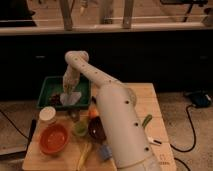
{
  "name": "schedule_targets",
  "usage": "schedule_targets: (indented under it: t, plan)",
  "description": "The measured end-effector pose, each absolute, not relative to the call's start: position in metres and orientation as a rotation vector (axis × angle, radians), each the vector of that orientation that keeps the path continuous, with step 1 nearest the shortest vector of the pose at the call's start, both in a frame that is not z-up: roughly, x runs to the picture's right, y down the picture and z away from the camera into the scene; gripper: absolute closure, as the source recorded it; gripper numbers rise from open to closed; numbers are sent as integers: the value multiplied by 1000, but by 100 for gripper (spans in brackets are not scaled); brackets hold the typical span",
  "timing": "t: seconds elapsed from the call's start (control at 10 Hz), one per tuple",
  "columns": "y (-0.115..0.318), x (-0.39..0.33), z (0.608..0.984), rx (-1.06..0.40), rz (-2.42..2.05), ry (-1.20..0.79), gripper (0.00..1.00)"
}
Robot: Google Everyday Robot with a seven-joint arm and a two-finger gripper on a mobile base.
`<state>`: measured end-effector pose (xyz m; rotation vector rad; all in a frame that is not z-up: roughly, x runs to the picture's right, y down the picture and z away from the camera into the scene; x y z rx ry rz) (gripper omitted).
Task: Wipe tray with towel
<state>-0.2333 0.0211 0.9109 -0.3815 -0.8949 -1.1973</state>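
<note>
A green tray [50, 86] sits at the back left of the wooden table. A pale towel [71, 97] lies inside it toward the right side. My white arm reaches over the table and down into the tray. My gripper [67, 90] is at the top edge of the towel, over the tray's middle. Dark small items [54, 98] lie in the tray's left part.
On the table [145, 100] in front of the tray stand a white-lidded jar [47, 114], an orange bowl [53, 138], a small green cup [79, 128], a dark bowl [96, 128], a blue sponge [104, 151] and a green item [146, 120]. Cables lie on the floor at both sides.
</note>
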Motion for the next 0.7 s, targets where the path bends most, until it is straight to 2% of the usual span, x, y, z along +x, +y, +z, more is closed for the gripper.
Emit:
schedule_targets:
  t: [0.4, 0.7]
  plan:
    - [26, -180, 912, -403, -1146, -853, 99]
    - [8, -141, 931, -415, -1059, -782, 99]
